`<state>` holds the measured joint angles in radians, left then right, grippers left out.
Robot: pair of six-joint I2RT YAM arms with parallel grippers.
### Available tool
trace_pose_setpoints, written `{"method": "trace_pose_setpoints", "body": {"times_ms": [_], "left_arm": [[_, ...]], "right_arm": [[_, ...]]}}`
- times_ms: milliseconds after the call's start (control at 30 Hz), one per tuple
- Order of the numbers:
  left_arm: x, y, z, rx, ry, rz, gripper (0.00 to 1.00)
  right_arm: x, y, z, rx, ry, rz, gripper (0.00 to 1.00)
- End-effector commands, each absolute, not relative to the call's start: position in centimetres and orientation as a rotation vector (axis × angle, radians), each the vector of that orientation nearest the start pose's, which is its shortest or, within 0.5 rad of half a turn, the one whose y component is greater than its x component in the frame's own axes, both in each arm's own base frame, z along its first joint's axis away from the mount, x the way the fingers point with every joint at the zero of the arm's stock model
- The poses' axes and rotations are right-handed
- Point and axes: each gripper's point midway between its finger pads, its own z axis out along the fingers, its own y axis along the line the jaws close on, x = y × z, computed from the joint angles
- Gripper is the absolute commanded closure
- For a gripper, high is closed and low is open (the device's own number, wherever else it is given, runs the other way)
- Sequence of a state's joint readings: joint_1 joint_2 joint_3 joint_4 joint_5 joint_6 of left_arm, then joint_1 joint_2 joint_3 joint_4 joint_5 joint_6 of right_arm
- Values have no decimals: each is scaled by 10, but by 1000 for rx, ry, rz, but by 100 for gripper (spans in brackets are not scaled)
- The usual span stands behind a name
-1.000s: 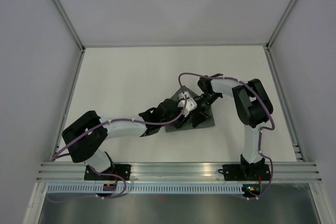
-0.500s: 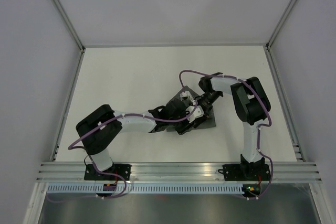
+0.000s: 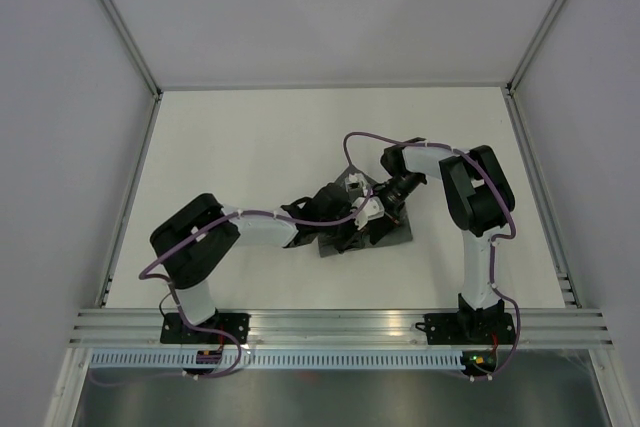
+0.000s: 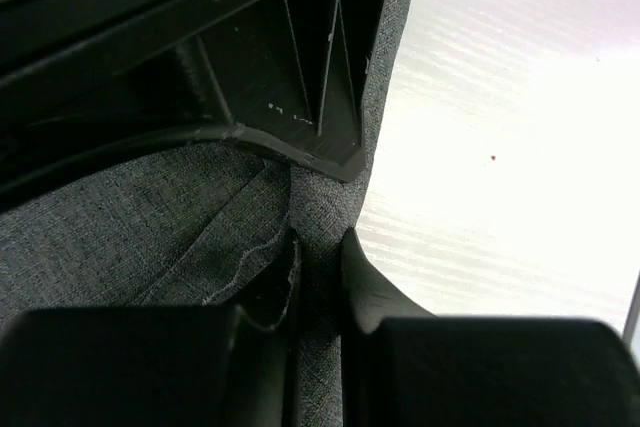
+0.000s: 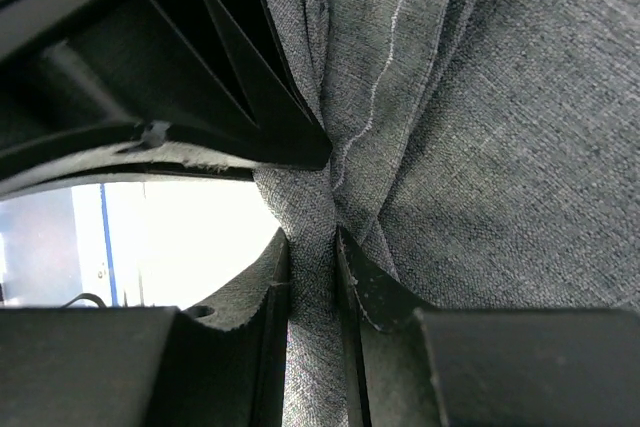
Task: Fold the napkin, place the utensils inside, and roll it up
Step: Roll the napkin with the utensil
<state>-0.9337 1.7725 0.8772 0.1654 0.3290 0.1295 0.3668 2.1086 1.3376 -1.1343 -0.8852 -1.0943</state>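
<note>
My left arm is folding its elbow in closer than a second ago, and the napkin (image 3: 398, 238) is still a broad piece showing beyond both my grippers, on the table (image 3: 250, 147). My left gripper (image 4: 318, 247) is nearly closed, pinching a thin ridge of the grey cloth, with the bare tabletop showing just beyond its outer finger. My right gripper (image 5: 311, 252) is clamping a similar fold, several layers with the stitched edge running just above its fingertips. From above, the two grippers are crowding each other over the same cloth, almost touching. I am not seeing the utensils in any view, so I cannot tell whether they are already inside the folds. I am judging the main risks to be the fingers knocking together as I roll, or one arm pulling against the other and dragging the thin fold out of a pinch, letting the roll loosen and anything tucked inside slide out.
</note>
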Motion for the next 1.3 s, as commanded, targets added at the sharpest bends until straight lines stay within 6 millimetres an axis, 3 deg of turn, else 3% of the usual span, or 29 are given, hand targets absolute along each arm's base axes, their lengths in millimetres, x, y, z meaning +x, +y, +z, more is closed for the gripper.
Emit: {"method": "trace_pose_setpoints", "body": {"times_ms": [0, 67, 133, 367, 500, 633, 700, 733, 800, 833, 933, 1100, 1267], "left_arm": [[198, -367, 9, 1286, 2098, -918, 98], [189, -367, 5, 1268, 2136, -983, 98], [187, -361, -1, 1242, 2168, -1021, 98], [176, -354, -14, 1143, 2280, -1196, 98], [171, -354, -17, 1116, 2341, -1295, 98], [171, -349, -29, 1048, 2465, -1389, 98], [172, -348, -30, 995, 2515, -1424, 98], [170, -345, -36, 975, 2551, -1434, 98], [170, -346, -35, 918, 2594, -1494, 98], [167, -344, -38, 904, 2617, -1513, 98], [162, -342, -40, 867, 2661, -1573, 98], [161, -339, -41, 781, 2735, -1662, 98], [159, -337, -47, 742, 2793, -1689, 98]], "right_arm": [[235, 195, -5, -1759, 2223, 1295, 73], [240, 198, 7, -1699, 2206, 1313, 59], [246, 198, 21, -1647, 2188, 1329, 52], [267, 196, 78, -1399, 2078, 1413, 45], [275, 189, 92, -1326, 2032, 1415, 44], [285, 166, 103, -1311, 1953, 1278, 44], [294, 156, 93, -1315, 1941, 1144, 43], [294, 153, 100, -1329, 1917, 1073, 42], [295, 147, 89, -1341, 1904, 963, 41], [295, 146, 97, -1358, 1863, 898, 40], [291, 142, 90, -1431, 1794, 715, 39], [267, 158, 69, -1594, 1660, 452, 35], [252, 175, 59, -1673, 1575, 371, 34]]}}
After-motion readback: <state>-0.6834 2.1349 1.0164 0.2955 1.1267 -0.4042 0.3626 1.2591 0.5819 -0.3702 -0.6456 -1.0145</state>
